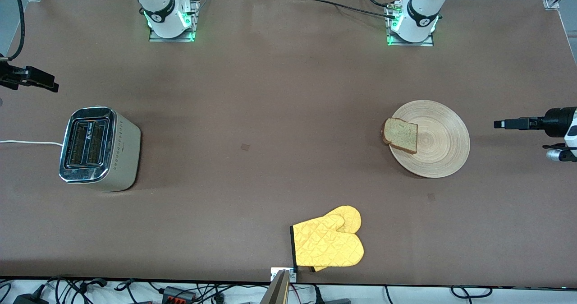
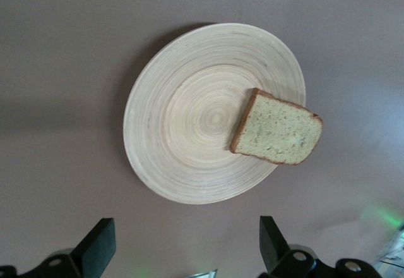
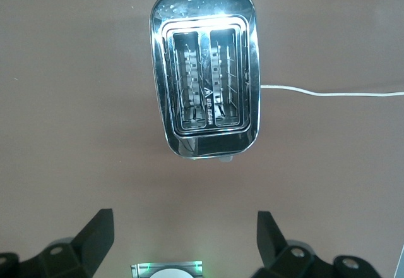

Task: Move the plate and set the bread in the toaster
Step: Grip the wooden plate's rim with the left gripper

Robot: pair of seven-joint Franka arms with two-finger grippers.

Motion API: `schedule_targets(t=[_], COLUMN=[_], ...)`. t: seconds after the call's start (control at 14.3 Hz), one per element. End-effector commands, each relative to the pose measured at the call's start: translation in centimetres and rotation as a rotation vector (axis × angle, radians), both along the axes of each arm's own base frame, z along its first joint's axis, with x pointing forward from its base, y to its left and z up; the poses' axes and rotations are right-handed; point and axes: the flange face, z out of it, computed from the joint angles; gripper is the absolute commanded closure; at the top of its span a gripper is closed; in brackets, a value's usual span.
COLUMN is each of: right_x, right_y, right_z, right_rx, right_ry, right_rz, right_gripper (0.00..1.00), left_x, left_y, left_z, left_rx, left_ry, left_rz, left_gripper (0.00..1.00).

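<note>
1. Left gripper (image 2: 183, 253): fingers spread wide apart, nothing between them. It hangs in the air at the left arm's end of the table, over bare tabletop beside the plate. In the front view it enters from the picture's edge (image 1: 518, 123).
2. Right gripper (image 3: 183, 243): fingers likewise spread wide, holding nothing. It hangs over the right arm's end of the table, beside the toaster; the front view shows it at the picture's edge (image 1: 34, 79).
3. Large round flat light wooden plate with concentric ring grain (image 1: 439, 144) (image 2: 189, 126): lies flat on the brown table (image 1: 270, 114), toward the left arm's end.
4. Squarish slice of brown speckled bread with darker crust (image 1: 400, 135) (image 2: 278, 129): lies on the plate, off-centre, with one end overhanging the rim on the side facing the toaster.
5. Shiny silver two-slot metal toaster (image 1: 97, 148) (image 3: 205, 69): upright toward the right arm's end, well apart from the plate. Both slots are empty. White cord (image 3: 334, 91) runs out from it.
6. Yellow quilted oven mitt (image 1: 329, 241): flat on the table, nearer to the front camera than plate and toaster, between them.
</note>
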Motion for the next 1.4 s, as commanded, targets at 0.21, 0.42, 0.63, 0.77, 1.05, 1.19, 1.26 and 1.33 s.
schedule_targets(t=[0.21, 0.42, 0.63, 0.77, 1.05, 1.19, 1.26, 1.33], right_x=[0.1, 0.1, 0.1, 0.1, 0.1, 0.1, 0.1, 0.1], right_y=[-0.2, -0.2, -0.2, -0.2, -0.3, -0.3, -0.2, -0.3], right_z=[0.3, 0.3, 0.3, 0.3, 0.3, 0.3, 0.3, 0.3], right_rx=[-0.002, -0.002, -0.002, -0.002, -0.002, -0.002, -0.002, -0.002], right_ry=[0.000, -0.002, 0.000, 0.001, 0.001, 0.001, 0.001, 0.000], right_rz=[-0.014, -0.014, -0.014, -0.015, -0.016, -0.016, -0.015, -0.016], right_gripper=[0.00, 0.00, 0.00, 0.00, 0.00, 0.00, 0.00, 0.00], left_x=[-0.9, -1.8, -2.0, -2.1, -2.9, -3.1, -2.9, -2.8], left_y=[6.5, 8.0, 8.1, 7.7, 6.5, 5.7, 5.3, 5.0], left_z=[-8.5, -13.4, -17.6, -19.8, -23.3, -24.6, -24.7, -24.7], left_rx=[-0.267, -0.401, -0.445, -0.481, -0.537, -0.571, -0.577, -0.580], left_ry=[-0.130, -0.188, -0.224, -0.248, -0.215, -0.237, -0.253, -0.256], left_rz=[-0.016, 0.000, -0.004, -0.001, 0.008, -0.038, -0.060, -0.072], left_gripper=[0.00, 0.00, 0.00, 0.00, 0.00, 0.04, 0.13, 0.26])
